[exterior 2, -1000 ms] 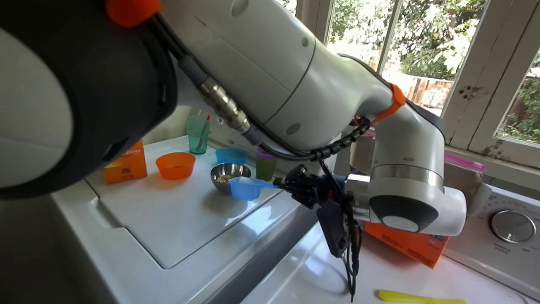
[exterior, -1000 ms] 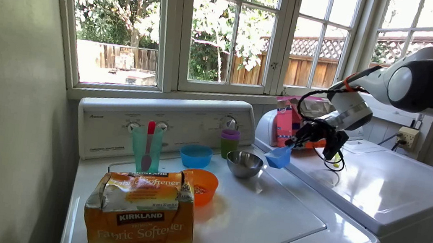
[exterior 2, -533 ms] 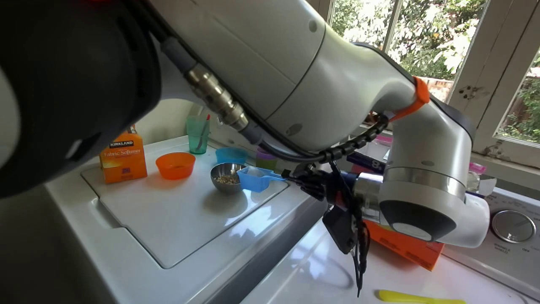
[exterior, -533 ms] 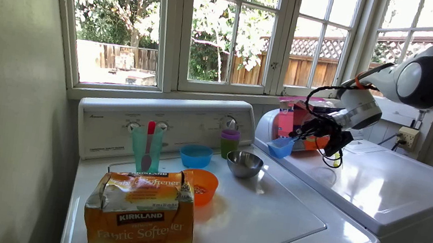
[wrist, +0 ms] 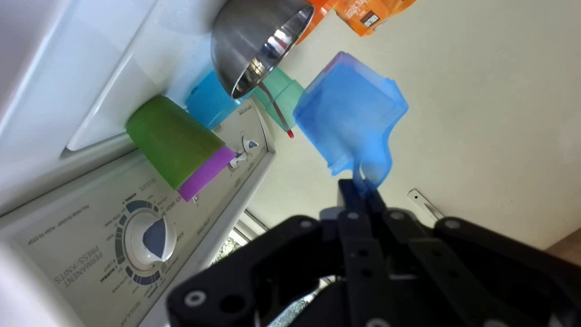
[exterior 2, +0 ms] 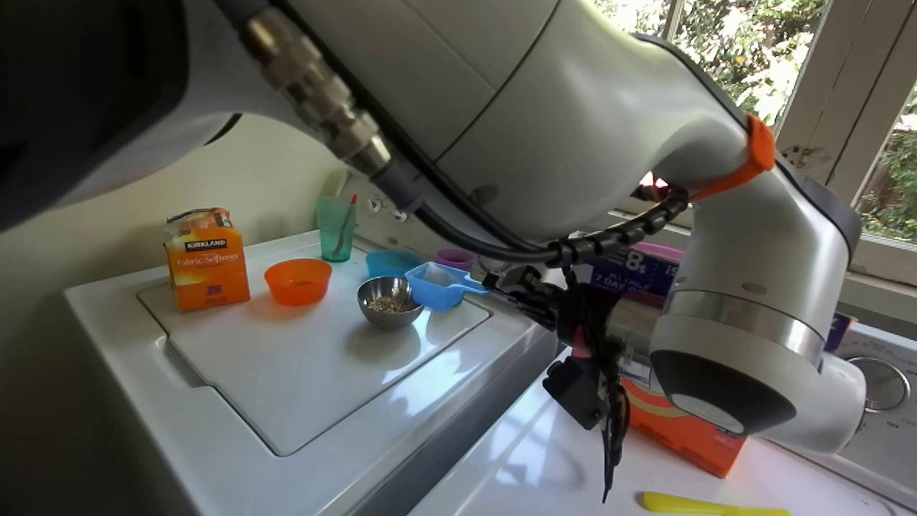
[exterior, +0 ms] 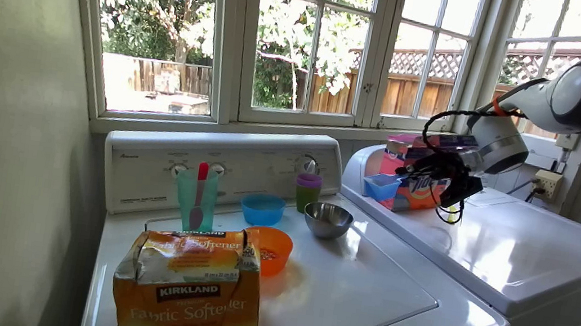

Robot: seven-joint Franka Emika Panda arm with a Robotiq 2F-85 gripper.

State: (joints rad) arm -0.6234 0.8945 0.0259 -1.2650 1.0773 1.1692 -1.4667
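My gripper (wrist: 364, 190) is shut on the handle of a translucent blue scoop (wrist: 352, 109), whose cup sticks out past the fingertips. In both exterior views the blue scoop (exterior: 381, 188) is held in the air, its open side facing roughly up. A steel bowl (exterior 2: 387, 315) with grain-like bits in it stands on the white washer lid; the scoop (exterior 2: 435, 287) overlaps its rim in that exterior view. Beyond the gripper (exterior: 400, 173), an orange-pink Tide box (exterior: 414, 194) shows in an exterior view. Whether the scoop holds anything cannot be made out.
On the washer (exterior 2: 286, 373) stand an orange bowl (exterior: 272, 251), a blue bowl (exterior: 262, 210), green and purple stacked cups (exterior: 308, 194), a teal cup (exterior: 186, 199) with a red spoon, and a Kirkland box (exterior: 186, 296). A yellow utensil (exterior 2: 709, 504) lies on the neighbouring machine.
My gripper has lifted the scoop and moved it only a little sideways. The scoop has tipped more level. Everything on the washer stays put.
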